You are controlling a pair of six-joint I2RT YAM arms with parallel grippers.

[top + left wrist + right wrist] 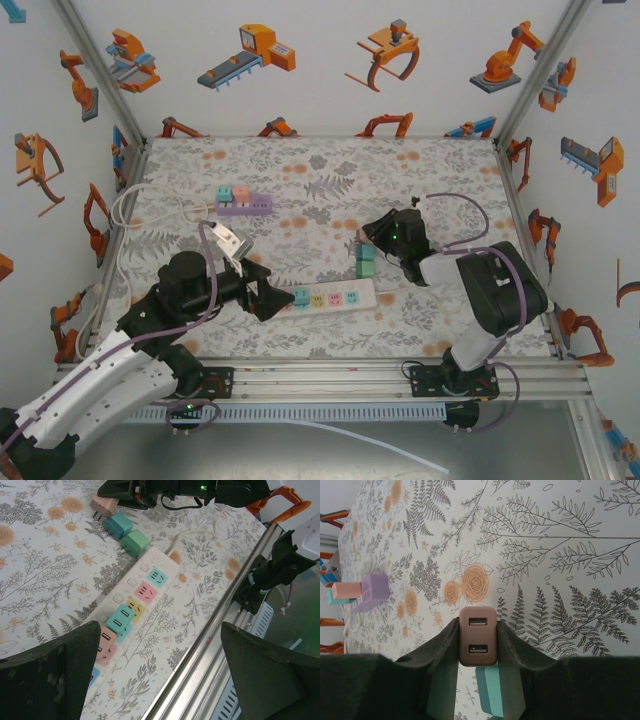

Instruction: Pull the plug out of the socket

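Note:
A white power strip (pixel 335 296) with coloured sockets lies near the front of the table. In the left wrist view a teal plug (pixel 120 617) and a pink plug (pixel 106 641) sit in the strip (pixel 150 560). My left gripper (pixel 268 297) hovers over the strip's left end, open and holding nothing (pixel 160 675). My right gripper (pixel 368 237) is shut on a dusty-pink USB plug (pixel 478 635), held clear of the strip with its prongs showing (pixel 101 508). A loose teal plug (pixel 118 526) and a green plug (pixel 135 542) lie on the table just beyond the strip's right end.
A purple socket block (pixel 246 206) with a teal and a pink plug stands at the back left. A white cable (pixel 125 215) loops along the left wall. An aluminium rail (pixel 330 375) runs along the near table edge.

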